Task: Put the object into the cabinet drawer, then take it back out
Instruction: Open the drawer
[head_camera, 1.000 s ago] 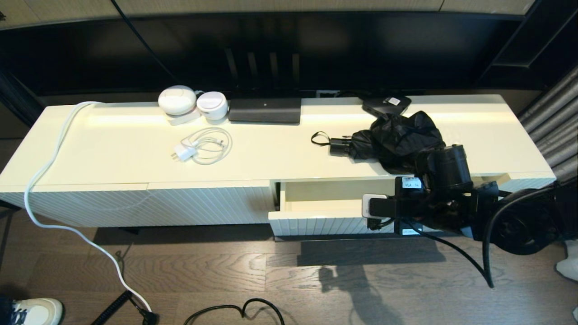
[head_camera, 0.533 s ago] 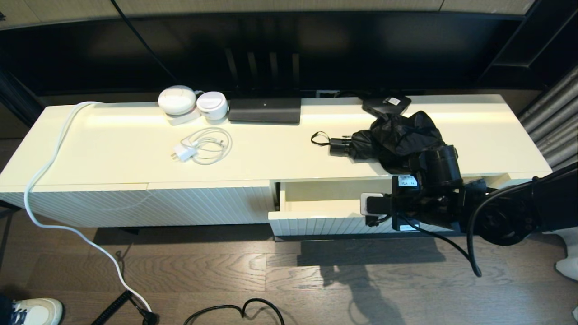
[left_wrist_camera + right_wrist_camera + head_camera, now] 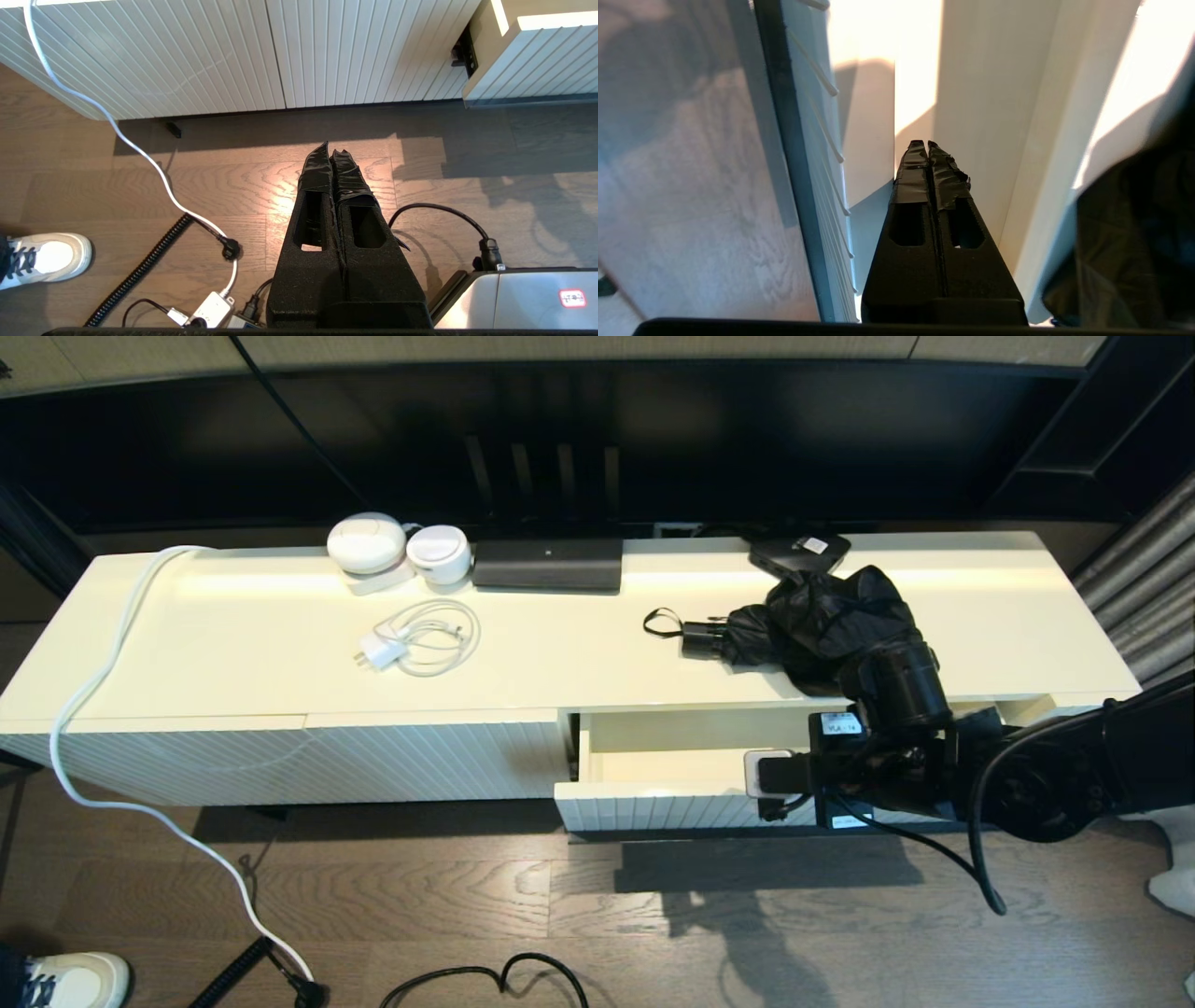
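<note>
The right tool (image 3: 928,144), its fingers pressed together and empty, hangs inside the open cabinet drawer (image 3: 667,773). The umbrella (image 3: 803,627) lies on the surface (image 3: 280,653) above and behind it, long axis left-right, handle leftward. The left tool (image 3: 331,153), also closed, hangs over the floor, farther off.

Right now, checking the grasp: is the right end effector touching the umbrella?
Apart. In the right wrist view the shut right end effector points into the drawer; the umbrella lies off to its side.
</note>
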Controlling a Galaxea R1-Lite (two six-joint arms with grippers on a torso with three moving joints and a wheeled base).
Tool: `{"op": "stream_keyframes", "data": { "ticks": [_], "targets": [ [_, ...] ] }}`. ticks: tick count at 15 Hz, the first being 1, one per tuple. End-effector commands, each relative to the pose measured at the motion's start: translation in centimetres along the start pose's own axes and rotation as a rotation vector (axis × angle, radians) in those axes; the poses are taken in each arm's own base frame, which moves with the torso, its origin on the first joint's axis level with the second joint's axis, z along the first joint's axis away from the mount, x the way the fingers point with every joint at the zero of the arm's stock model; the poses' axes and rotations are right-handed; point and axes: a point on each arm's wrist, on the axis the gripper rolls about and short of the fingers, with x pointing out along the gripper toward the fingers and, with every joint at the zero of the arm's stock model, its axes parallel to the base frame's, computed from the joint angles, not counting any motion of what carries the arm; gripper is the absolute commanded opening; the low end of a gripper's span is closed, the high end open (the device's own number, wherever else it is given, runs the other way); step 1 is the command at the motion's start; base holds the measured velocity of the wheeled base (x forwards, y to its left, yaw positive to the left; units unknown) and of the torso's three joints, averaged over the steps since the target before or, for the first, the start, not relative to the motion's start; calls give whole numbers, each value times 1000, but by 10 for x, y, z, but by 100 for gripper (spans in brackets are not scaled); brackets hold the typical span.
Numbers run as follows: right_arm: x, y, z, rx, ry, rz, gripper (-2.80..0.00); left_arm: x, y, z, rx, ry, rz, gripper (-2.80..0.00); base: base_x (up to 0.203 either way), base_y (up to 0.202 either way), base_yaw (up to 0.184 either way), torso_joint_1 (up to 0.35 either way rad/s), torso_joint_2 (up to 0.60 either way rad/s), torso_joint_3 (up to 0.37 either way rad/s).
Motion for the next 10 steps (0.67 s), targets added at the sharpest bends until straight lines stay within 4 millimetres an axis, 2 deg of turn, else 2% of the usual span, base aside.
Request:
{"op": "stream_keyframes", "data": {
  "ticks": [1,10],
  "targets": [
    [-8,-2,3,-12,-8,-1,-280,0,0,0,0,-1,0,-280,0,0,0,0,0,0],
    [-15,31,0,-48,8,122,-280,0,0,0,0,-2,0,-280,0,0,0,0,0,0]
  ]
}}
